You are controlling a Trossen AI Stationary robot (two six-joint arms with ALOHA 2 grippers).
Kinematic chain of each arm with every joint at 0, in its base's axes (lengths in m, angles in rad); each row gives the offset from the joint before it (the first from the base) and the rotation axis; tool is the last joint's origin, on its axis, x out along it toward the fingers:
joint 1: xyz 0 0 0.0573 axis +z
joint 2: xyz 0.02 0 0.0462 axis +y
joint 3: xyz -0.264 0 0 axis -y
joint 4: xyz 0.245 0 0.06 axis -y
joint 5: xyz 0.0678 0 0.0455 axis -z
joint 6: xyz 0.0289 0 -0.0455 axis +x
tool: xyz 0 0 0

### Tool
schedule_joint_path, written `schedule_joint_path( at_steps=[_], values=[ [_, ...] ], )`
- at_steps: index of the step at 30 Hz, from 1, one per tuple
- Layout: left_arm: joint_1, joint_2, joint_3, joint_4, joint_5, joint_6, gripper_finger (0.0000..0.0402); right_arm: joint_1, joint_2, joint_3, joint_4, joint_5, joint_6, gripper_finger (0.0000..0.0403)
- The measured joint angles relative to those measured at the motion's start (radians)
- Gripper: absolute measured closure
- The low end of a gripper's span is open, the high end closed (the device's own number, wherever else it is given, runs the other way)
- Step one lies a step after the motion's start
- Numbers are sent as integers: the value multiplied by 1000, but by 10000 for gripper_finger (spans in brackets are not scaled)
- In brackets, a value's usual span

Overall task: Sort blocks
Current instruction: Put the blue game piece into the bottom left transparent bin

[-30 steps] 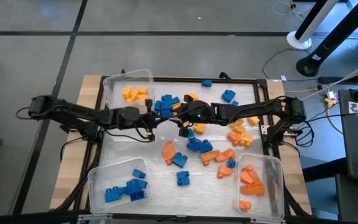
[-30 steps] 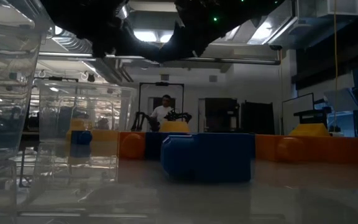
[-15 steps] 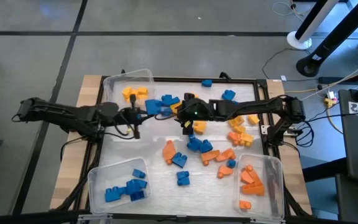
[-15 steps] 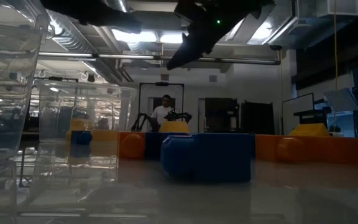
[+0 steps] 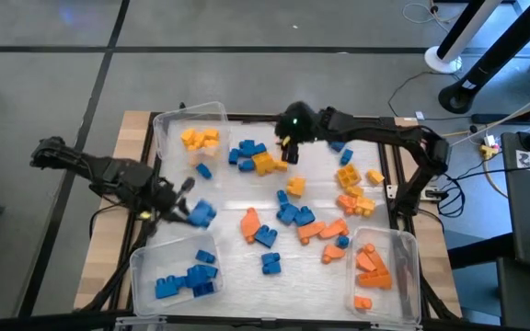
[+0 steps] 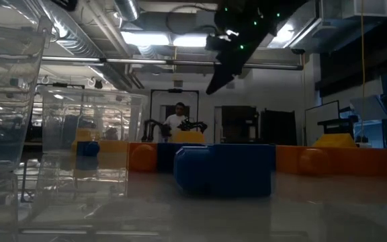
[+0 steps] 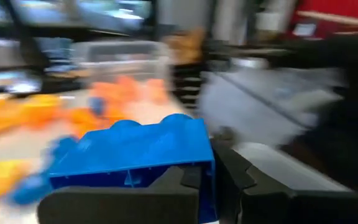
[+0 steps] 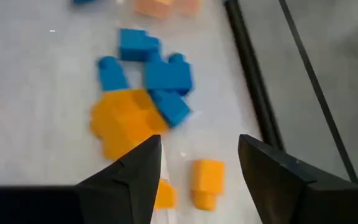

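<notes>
- Sorting partly done: three clear plastic bins already stocked, one per colour.
- Clear plastic bin at the near left corner of the table: a heap of small blue studded plastic bricks inside.
- Clear plastic bin at the near right corner: several orange studded bricks inside.
- Clear plastic bin at the far left corner: a few yellow studded bricks inside, fewest of the three.
- Left gripper near the left edge, between the far left bin and the near left bin, pinching a single blue studded brick; brick clamped between the dark fingers in the left wrist view, apparently on its way to the blue bin.
- Right gripper high over the far middle of the table, fingers spread with nothing between them; below it a loose cluster of blue bricks touching one larger yellow block, with a small yellow brick just beside.
- Left to do: a good two dozen or so bricks scattered on the white table surface.
- Mixed blue and orange pieces around the table's middle, more orange and yellow toward the right edge, two blue ones by the far edge, one lone blue piece nearer the front.
- Judgement: somewhere around a third to a half sorted; blue furthest along, yellow least.
</notes>
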Motion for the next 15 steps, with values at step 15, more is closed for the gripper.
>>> schedule_joint_path(
  at_steps=[15],
  values=[
    [-225,105,0,-72,75,-18,369,-204,71,0,-18,17,0,205]
  ],
)
